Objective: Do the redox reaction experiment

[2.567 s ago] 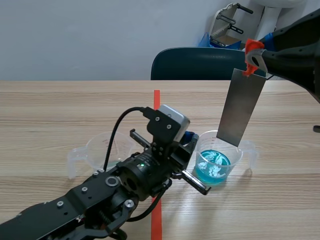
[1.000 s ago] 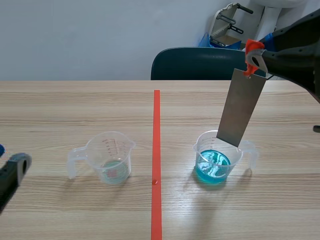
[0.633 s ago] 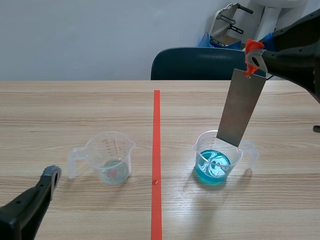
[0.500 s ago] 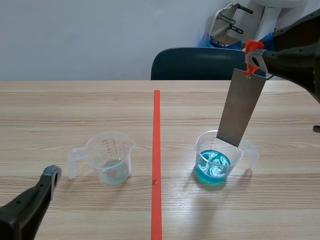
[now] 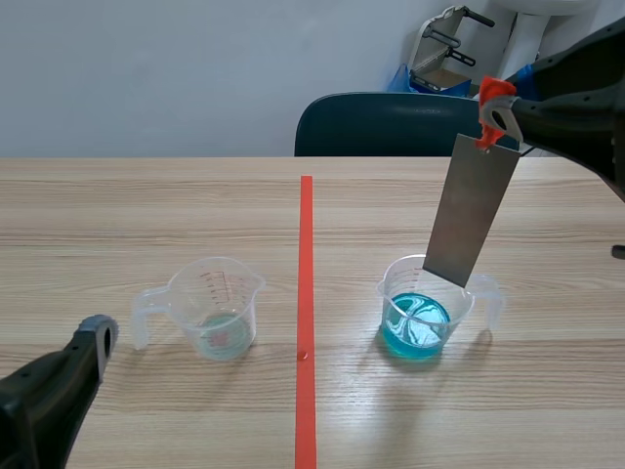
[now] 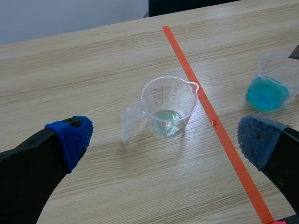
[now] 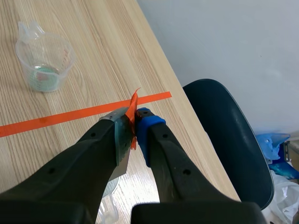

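A clear measuring cup (image 5: pixel 213 308) with a thin film of liquid at its bottom stands left of the tape line. A second clear cup (image 5: pixel 425 311) holding blue liquid stands right of it. My right gripper (image 5: pixel 495 109) is raised and shut on the orange-tabbed top of a grey metal plate (image 5: pixel 474 210). The plate hangs with its lower edge at the blue cup's rim. The right wrist view shows the gripper (image 7: pixel 135 122) pinching the plate (image 7: pixel 122 140). My left gripper (image 6: pixel 166 135) is open and raised, with the near-empty cup (image 6: pixel 166 109) ahead of it and the blue cup (image 6: pixel 267 88) off to its right.
A dark blue chair (image 5: pixel 391 124) stands behind the table's far edge. The orange-red tape line (image 5: pixel 306 293) runs down the table's middle. In the scene view only one left finger (image 5: pixel 90 342) shows, at the near left corner.
My left arm has pulled back from the table's middle to the near left corner, and its fingers have spread open. The right arm, plate and both cups have not moved.
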Controlling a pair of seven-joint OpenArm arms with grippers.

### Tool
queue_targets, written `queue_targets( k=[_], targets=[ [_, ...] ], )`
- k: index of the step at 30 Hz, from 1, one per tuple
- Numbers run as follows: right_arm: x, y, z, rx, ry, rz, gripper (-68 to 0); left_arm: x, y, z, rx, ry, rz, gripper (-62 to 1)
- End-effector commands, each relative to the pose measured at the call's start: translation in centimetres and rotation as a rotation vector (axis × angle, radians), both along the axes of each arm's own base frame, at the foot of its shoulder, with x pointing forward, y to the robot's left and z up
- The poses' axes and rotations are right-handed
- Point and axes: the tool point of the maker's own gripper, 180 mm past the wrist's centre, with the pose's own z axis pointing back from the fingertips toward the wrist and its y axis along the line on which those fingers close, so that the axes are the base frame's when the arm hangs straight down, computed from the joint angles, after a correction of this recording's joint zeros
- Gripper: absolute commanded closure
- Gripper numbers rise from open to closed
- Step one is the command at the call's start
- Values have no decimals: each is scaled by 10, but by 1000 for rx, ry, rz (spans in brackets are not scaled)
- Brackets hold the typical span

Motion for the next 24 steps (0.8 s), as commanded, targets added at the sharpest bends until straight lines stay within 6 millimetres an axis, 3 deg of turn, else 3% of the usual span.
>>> queue_targets(
  k=[1, 24],
  targets=[
    [0, 2, 10, 15, -24, 14, -8, 2, -2, 7, -8, -26, -1, -623],
    [0, 2, 10, 15, -24, 14, -8, 6, -1, 4, 4, -12, 1, -623]
  ],
)
